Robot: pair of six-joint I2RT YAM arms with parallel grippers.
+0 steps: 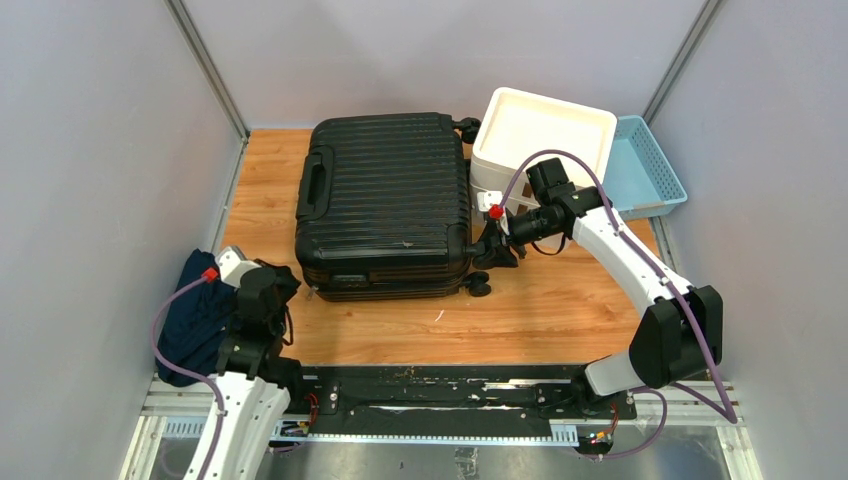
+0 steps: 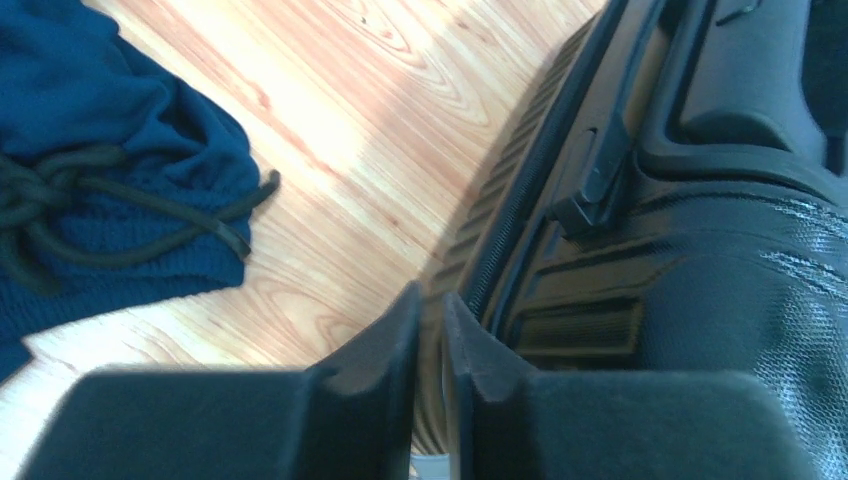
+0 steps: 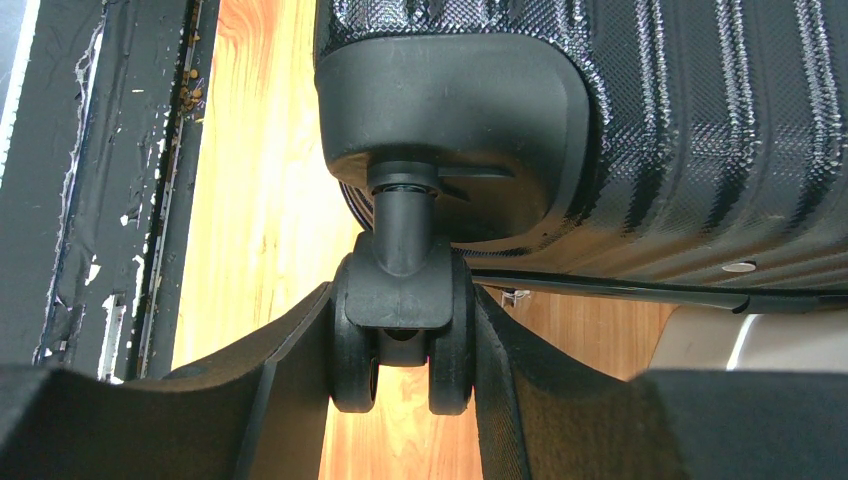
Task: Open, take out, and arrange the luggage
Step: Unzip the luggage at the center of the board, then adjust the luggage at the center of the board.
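Right wrist view: the right claw pinches a twin caster wheel on the right side of the luggage, which lies flat and closed mid-worktop. The left claw, nearly closed on nothing, hovers beside the zip seam at the case's near left corner. The likely trouble: the caster swivels, so a pull could twist it out of the pads, or shove the case against the white bin

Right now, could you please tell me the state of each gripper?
Left gripper: closed, holding nothing.
Right gripper: closed on a wheel of the luggage.
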